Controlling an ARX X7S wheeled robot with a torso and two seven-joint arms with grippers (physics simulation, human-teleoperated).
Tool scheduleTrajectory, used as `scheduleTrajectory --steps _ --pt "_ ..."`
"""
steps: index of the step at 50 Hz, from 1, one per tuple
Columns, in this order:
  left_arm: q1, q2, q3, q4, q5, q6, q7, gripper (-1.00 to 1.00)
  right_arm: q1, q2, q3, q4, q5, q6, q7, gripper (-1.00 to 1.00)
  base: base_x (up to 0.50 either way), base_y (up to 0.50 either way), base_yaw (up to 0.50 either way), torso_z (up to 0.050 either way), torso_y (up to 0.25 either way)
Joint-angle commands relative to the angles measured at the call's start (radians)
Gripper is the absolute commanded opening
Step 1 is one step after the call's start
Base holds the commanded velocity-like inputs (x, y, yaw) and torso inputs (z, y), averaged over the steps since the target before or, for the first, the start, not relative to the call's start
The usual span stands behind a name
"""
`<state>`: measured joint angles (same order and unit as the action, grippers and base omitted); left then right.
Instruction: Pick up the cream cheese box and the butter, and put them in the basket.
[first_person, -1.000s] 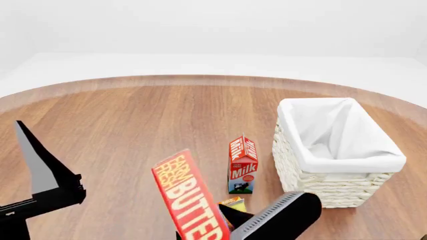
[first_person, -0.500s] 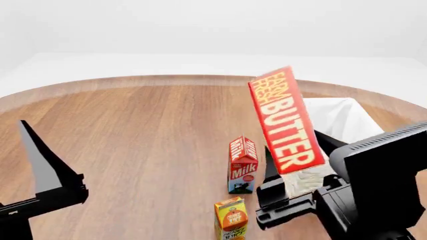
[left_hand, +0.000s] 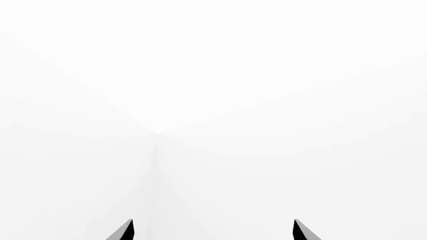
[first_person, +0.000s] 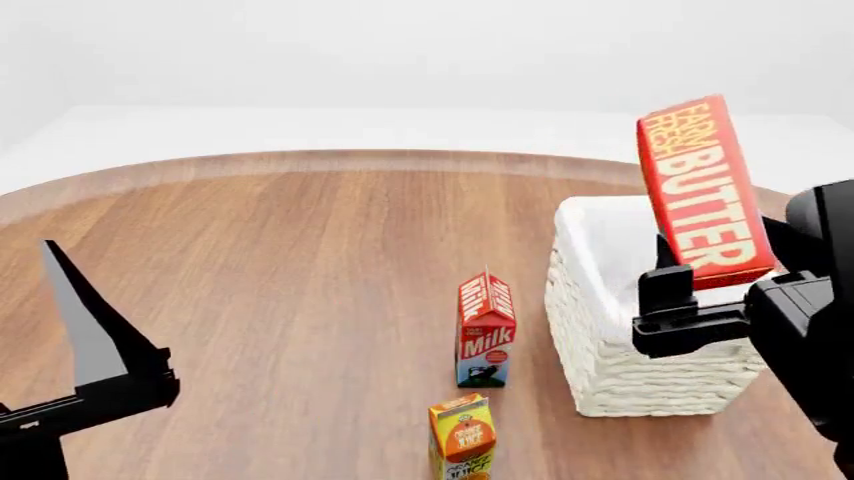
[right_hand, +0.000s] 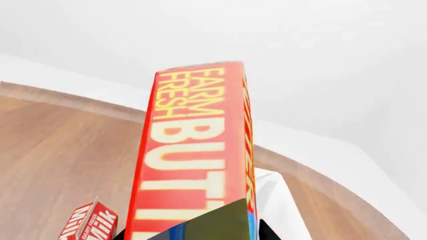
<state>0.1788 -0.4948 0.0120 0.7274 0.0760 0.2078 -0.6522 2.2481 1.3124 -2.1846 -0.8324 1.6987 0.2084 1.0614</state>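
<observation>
The right end effector pinches the red rectangular butter box, tilted above the cream-white woven wicker basket; the left end effector stands spread.

Bright, even, diffuse light throughout; no visible source, no glare. Soft faint shadows only beside the milk carton and basket on the table. Crisp rendered edges in the head view, no lens distortion. Almost wholly washed-out white in the left wrist view. Sharp close up: butter lettering.
</observation>
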Motion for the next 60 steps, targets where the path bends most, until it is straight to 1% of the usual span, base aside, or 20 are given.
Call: scheduleTrajectory --steps 1,11,19,30,33,34,37,47,55,60 --pt "-0.002 0.0 0.002 -0.003 0.002 0.0 -0.001 1.0 0.029 0.044 0.119 0.133 0.025 0.106 -0.086 -1.0 0.0 0.0 0.0 0.0 0.01" --pt "-0.003 0.0 0.007 -0.003 0.005 -0.001 0.0 1.0 0.033 -0.012 0.152 0.256 0.037 0.16 -0.15 -1.0 0.0 0.0 0.0 0.0 0.001" --pt "-0.006 0.0 0.011 -0.003 0.006 -0.003 0.0 1.0 0.049 -0.072 0.193 0.394 0.062 0.22 -0.226 -1.0 0.0 0.0 0.0 0.001 0.001" --pt "-0.007 0.0 0.015 0.002 0.005 -0.011 0.002 1.0 -0.011 -0.153 0.2 0.563 0.086 0.233 -0.327 -1.0 0.0 0.0 0.0 0.0 0.001" --pt "-0.008 0.0 0.016 0.002 0.004 -0.012 0.002 1.0 -0.033 -0.167 0.202 0.602 0.111 0.228 -0.358 -1.0 0.0 0.0 0.0 0.0 0.003" --pt "-0.008 0.0 0.016 0.002 0.003 -0.012 0.002 1.0 -0.05 -0.171 0.208 0.621 0.151 0.21 -0.368 -1.0 0.0 0.0 0.0 0.0 0.0" --pt "-0.008 -0.001 0.015 0.002 0.003 -0.013 0.002 1.0 -0.085 -0.179 0.21 0.649 0.176 0.182 -0.392 -1.0 0.0 0.0 0.0 0.0 0.0" --pt "-0.008 -0.003 0.013 0.002 0.002 -0.013 0.001 1.0 -0.172 -0.211 0.224 0.743 0.266 0.104 -0.411 -1.0 0.0 0.0 0.0 0.001 0.001" --pt "-0.009 -0.002 0.016 -0.002 0.005 -0.01 0.001 1.0 -0.201 -0.226 0.232 0.801 0.298 0.084 -0.427 -1.0 0.0 0.0 0.0 0.0 0.003" --pt "-0.01 -0.002 0.02 -0.002 0.007 -0.011 0.001 1.0 -0.214 -0.269 0.233 0.885 0.335 0.104 -0.456 -1.0 0.0 0.0 0.0 0.0 0.0"
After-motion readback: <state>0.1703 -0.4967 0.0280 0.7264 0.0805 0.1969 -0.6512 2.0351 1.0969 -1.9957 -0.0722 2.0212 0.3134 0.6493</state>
